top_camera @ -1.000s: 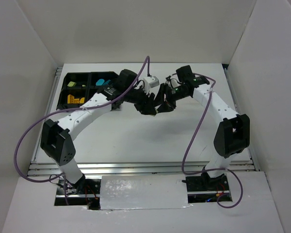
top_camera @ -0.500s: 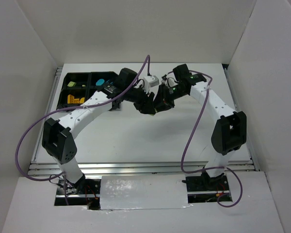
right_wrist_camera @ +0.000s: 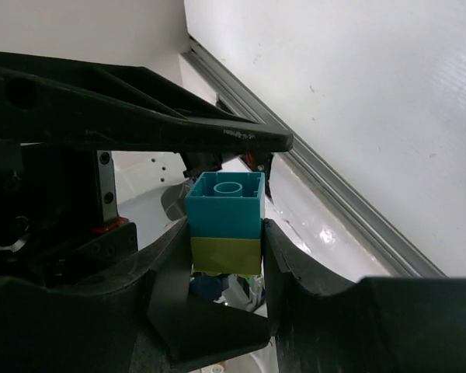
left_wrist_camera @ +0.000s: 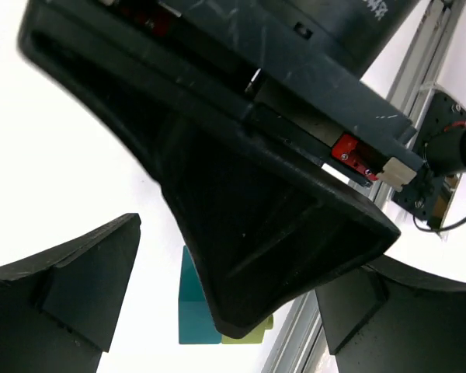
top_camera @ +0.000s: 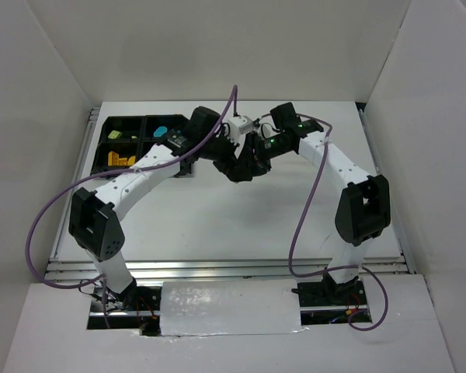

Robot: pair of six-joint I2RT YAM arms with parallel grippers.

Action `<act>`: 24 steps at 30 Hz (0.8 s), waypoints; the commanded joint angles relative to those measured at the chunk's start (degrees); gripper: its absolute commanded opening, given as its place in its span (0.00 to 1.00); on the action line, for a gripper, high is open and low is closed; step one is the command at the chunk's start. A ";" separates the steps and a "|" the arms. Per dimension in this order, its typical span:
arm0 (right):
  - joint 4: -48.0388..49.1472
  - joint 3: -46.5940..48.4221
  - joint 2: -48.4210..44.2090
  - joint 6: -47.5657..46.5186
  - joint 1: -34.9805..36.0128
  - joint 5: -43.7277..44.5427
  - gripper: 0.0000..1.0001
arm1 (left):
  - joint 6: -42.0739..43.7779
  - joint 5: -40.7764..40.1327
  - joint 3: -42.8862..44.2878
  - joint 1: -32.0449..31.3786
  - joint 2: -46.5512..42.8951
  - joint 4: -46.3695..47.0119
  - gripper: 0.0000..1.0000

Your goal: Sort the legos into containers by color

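- Your right gripper (right_wrist_camera: 227, 256) is clenched on a two-coloured brick (right_wrist_camera: 225, 214), teal half above lime-green half. The two halves are joined.
- Your left gripper (left_wrist_camera: 229, 264) stands released, with its fingers spread to either side of the right gripper's tip and touching nothing.
- The held brick is in the air over the far middle of the table (top_camera: 241, 225), just right of the tray (top_camera: 144, 128) and above no compartment.
- Work done: yellow bricks (top_camera: 120, 161) lie in the tray's near-left compartment and a teal brick (top_camera: 161, 130) in the far-right one. A small lime-green piece sits far-left.
- Work left, in my judgement: the joined brick needs splitting before either half can be sorted, and the lime-green half matches the far-left piece in the tray. The left arm hides the near-right compartment, so you cannot count the remainder from here.
- Surface: white, matt and lightly scuffed, with an aluminium rail (top_camera: 217, 268) along the near edge.
- Room: plain white walls (top_camera: 217, 47) enclose three sides. Purple cables (top_camera: 43, 233) loop free of both arms.
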 commanded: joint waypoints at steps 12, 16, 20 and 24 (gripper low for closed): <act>12.59 0.00 0.05 -12.88 -1.92 -9.86 0.00 | -14.96 19.75 -1.51 20.11 -6.95 5.78 0.99; 17.49 -0.34 -1.62 -16.05 -2.36 -19.76 0.00 | -17.95 28.45 -5.47 21.63 -7.93 8.87 0.99; 23.31 0.35 -1.02 -13.43 -2.27 -24.88 0.00 | -24.00 40.21 -9.59 21.54 -7.48 20.32 0.97; 25.24 2.02 0.48 -12.10 -2.36 -27.01 0.00 | -30.25 43.84 -11.89 21.45 -7.40 27.40 0.95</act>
